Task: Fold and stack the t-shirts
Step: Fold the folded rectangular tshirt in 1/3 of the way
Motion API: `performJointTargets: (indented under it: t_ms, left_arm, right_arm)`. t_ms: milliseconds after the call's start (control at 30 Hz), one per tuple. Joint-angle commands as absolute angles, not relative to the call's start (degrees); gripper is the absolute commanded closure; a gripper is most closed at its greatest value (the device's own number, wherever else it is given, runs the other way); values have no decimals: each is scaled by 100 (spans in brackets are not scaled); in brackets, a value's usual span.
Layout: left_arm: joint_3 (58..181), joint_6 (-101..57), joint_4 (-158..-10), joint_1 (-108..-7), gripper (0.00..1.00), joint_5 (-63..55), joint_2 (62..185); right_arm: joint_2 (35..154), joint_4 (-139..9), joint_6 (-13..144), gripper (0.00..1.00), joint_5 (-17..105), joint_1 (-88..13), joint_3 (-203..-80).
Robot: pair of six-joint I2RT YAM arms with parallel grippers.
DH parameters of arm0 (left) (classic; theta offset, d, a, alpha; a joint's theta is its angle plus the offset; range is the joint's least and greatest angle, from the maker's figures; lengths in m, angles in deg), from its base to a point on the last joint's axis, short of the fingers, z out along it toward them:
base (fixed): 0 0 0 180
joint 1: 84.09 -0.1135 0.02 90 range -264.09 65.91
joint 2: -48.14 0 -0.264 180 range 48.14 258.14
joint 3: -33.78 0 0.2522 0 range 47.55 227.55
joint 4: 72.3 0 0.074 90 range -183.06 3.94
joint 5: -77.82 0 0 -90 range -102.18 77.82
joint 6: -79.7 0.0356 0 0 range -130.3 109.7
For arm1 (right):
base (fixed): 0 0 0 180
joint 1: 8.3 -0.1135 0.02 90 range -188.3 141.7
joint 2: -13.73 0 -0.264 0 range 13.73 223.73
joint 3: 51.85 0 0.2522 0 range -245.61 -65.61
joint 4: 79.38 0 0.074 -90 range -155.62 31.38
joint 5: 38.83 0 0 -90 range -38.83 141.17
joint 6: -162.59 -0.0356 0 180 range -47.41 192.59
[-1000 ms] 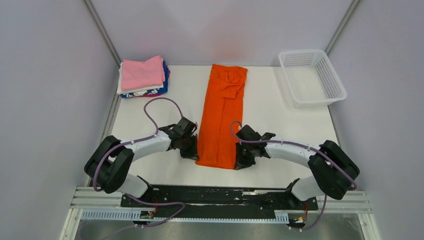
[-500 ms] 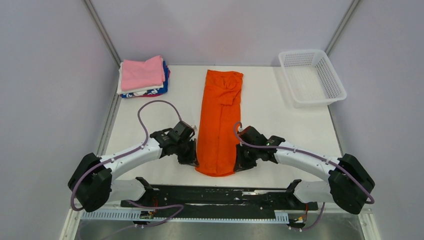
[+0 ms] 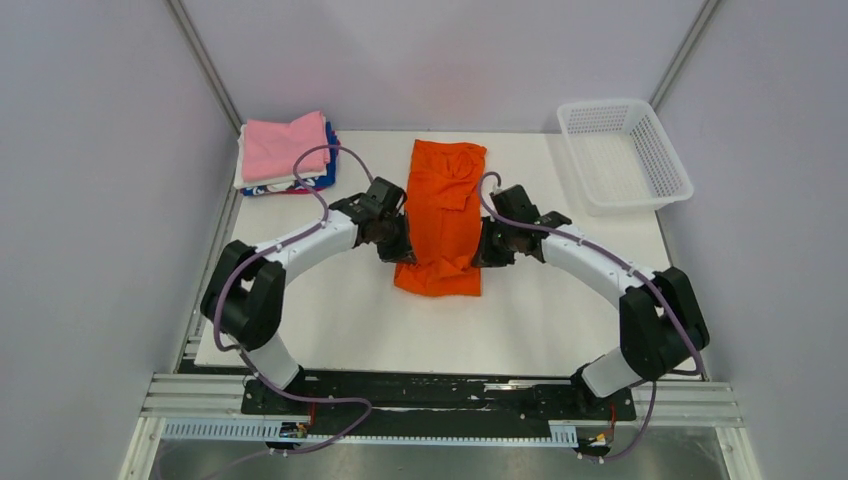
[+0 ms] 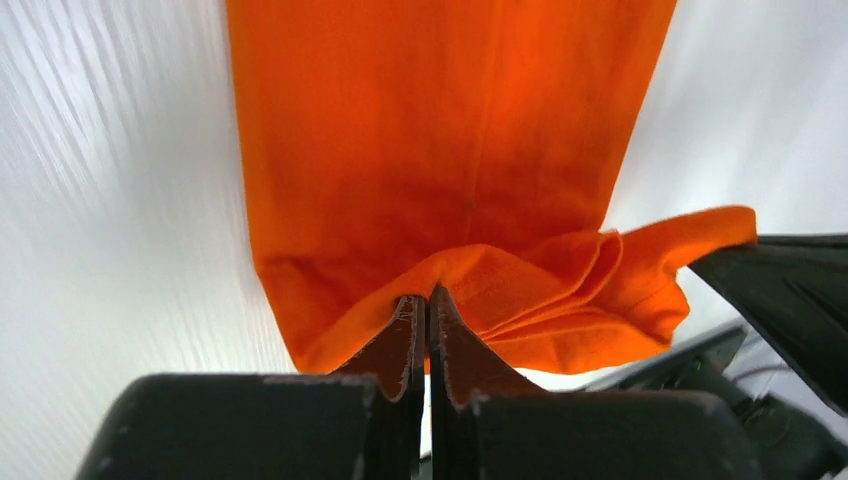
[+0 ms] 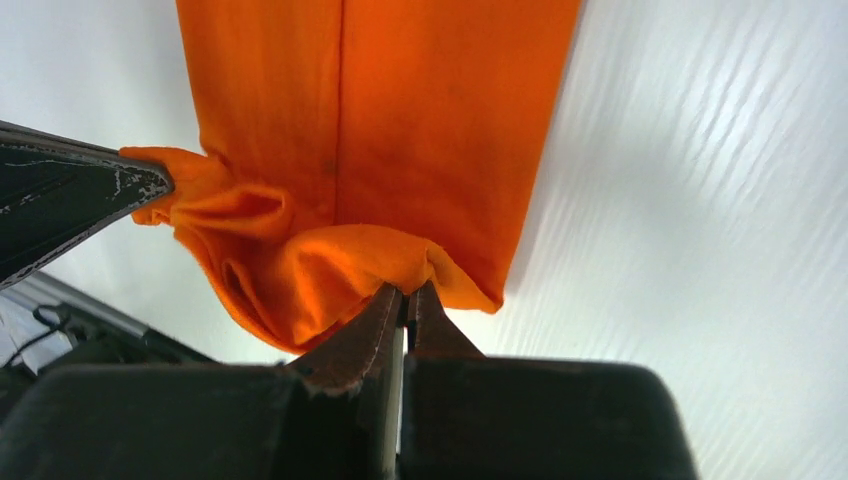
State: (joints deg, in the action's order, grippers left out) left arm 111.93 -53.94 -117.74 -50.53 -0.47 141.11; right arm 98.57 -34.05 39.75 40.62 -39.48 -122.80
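Centrally on the white surface (image 3: 330,320): the orange t-shirt (image 3: 441,190), folded lengthwise into a narrow strip, collar end toward the far edge. Near end doubled back over the strip, hem raised above the layer beneath, bunched and sagging between two grips. Left end effector (image 4: 428,300) pressed fully closed on the left corner of that hem, a ridge of orange cloth pinched between the fingertips. Right end effector (image 5: 403,295) likewise closed tight on the right corner, cloth puckered up into the pinch. In each wrist view, the other arm's dark finger at the side of the frame, holding the opposite corner. From above, both arms arched inward, meeting the shirt at about mid-length, one on each side. At the far left corner of the surface, well apart from the orange shirt, a stack of folded t-shirts (image 3: 285,150): pink on top, white beneath, then blue with white print, red at the bottom. At the far right corner, a white mesh basket (image 3: 662,160), also well apart from the orange shirt.
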Motion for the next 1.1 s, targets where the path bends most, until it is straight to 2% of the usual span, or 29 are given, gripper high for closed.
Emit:
performJointTargets:
  t_ms: [0, 533, 733, 867, 933, 967, 1000, 1033, 1067]
  left_arm:
    - [11966, -5461, -11551, -5484, 100, -155, 14670]
    - [13963, -5012, -11716, -6124, 100, -290, 16274]
    - [14442, -5050, -11835, -6295, 100, -336, 16771]
    - [14729, -5106, -11718, -6376, 96, -386, 17107]
    - [15031, -5161, -11718, -6453, 90, -392, 17314]
    - [15295, -5183, -11709, -6491, 77, -396, 17435]
    - [15439, -5198, -11713, -6563, 69, -394, 17483]
    - [15714, -5197, -11738, -6603, 43, -315, 17550]
    - [15833, -5183, -11763, -6670, 27, -261, 17558]
  right_arm:
    - [10370, -3788, 4367, 100, 4054, -3560, -13038]
    - [11988, -3837, 4586, 100, 3980, -2758, -14799]
    - [12579, -3866, 4579, 97, 3907, -2592, -15267]
    - [13068, -3986, 4547, 93, 3867, -2444, -15657]
    - [13305, -4021, 4531, 90, 3772, -2335, -15945]
    - [13410, -4027, 4496, 84, 3711, -2257, -16099]
    - [13474, -4035, 4474, 77, 3552, -2173, -16291]
    - [13505, -4039, 4454, 61, 3398, -2099, -16381]
    - [13487, -4033, 4436, 45, 3227, -2060, -16425]
